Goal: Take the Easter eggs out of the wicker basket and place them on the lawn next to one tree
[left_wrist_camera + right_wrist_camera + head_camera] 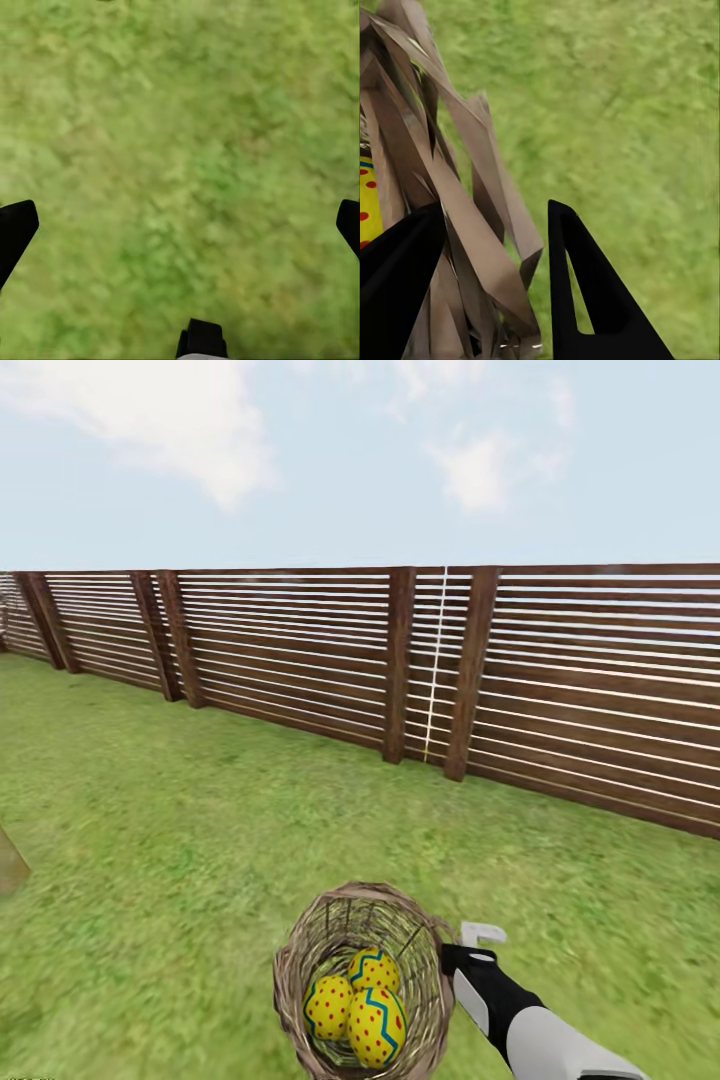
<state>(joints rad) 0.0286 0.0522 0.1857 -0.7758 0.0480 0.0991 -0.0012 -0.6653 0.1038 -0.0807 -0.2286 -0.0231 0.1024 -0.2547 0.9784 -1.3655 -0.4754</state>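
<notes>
I have the right gripper (495, 262) pinching the basket (300, 960) wall at lower centre to carry all three eggs (358, 1005) together; left fingers (15, 229) spread

Open-weave brown wicker basket (290, 980), glossy painted eggs (375, 1025), dark wooden slat fence (560, 680), matt mottled grass (200, 830)

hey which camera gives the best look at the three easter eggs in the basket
The head view: all three Easter eggs lie in plain sight inside the wicker basket, seen from above. The right wrist view catches a sliver of one egg through the weave, with the right claw closed on the basket wall. The left wrist view looks at lawn.
</notes>
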